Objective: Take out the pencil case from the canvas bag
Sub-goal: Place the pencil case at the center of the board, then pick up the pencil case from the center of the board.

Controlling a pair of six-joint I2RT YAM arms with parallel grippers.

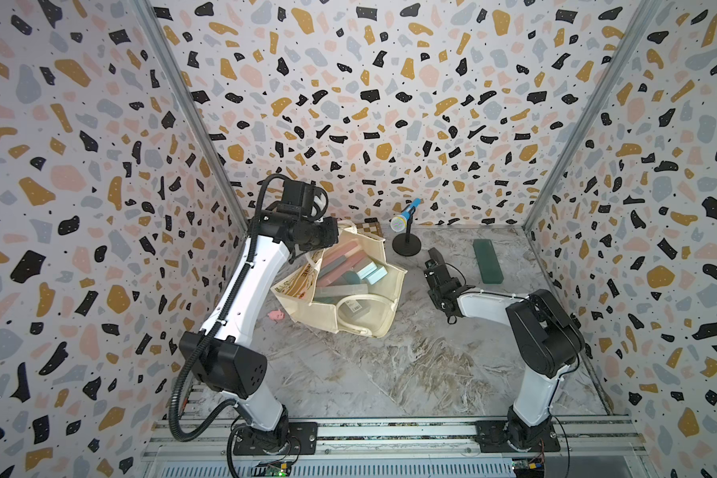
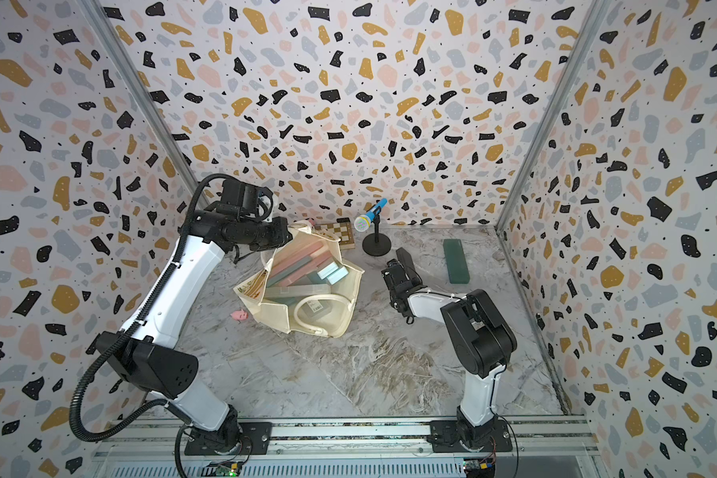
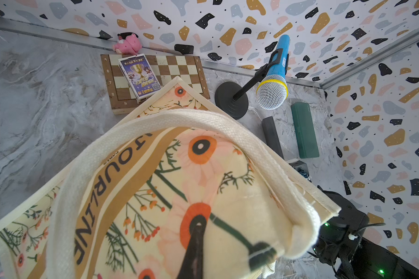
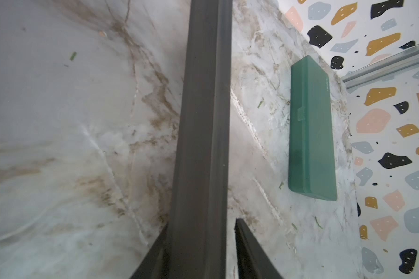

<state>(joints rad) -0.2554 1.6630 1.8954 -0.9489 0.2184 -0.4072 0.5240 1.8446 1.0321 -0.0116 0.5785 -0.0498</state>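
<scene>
left gripper (image 3: 198, 227) clamped on canvas bag (image 1: 373, 314). right gripper (image 4: 201, 222) loose round grey pencil case (image 4: 203, 108), gap one side. imo open wider, back out straight, no dragging.

tan band on canvas bag (image 3: 169, 188) reading "OURLINE", small "PARIS" beside it, chessboard (image 3: 179, 67) border marked 5–8, h

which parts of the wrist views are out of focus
Left wrist view: the canvas bag blurs toward the lens, the microphone is sharp; right wrist view: the dark grey case is soft, the green case crisper.
</scene>
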